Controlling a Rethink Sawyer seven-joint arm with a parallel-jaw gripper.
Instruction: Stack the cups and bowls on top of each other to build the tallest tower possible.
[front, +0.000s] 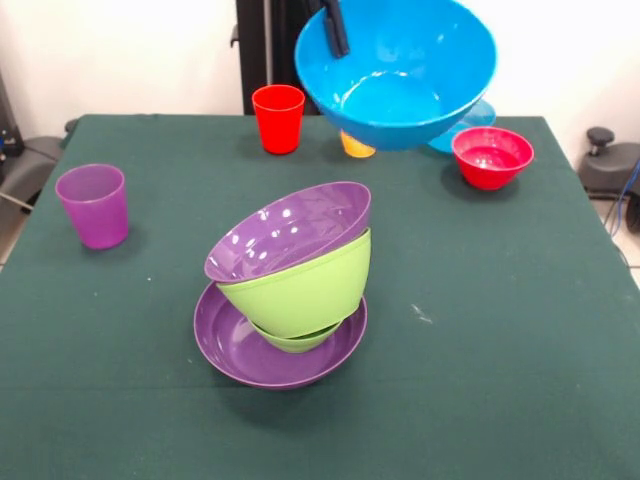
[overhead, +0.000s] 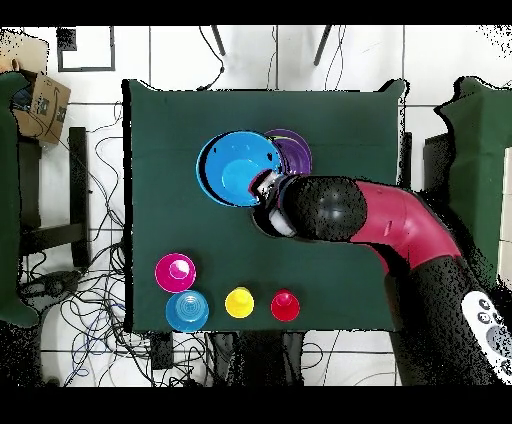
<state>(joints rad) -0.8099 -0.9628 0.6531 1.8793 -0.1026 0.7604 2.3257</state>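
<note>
The gripper (front: 335, 30) pinches the large glossy blue plastic bowl (front: 400, 75) by its rim; released off-centre, it could slide off the tilted purple-and-lime bowl tower (front: 290, 280) mid-table.

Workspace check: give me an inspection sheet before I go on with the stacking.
Surface: green table cloth, small pale mark right of the stack.
Job's things: tower of purple, lime green and purple bowls, top two tilted; blue bowl held aloft, tilted; red cup, purple cup, yellow-orange cup, red bowl, light blue bowl stand apart.
Clutter: nothing seen.
Gripper: gripper shut on the blue bowl's rim.
Cables: many on the floor.
Surroundings: cardboard box, chairs.
</note>
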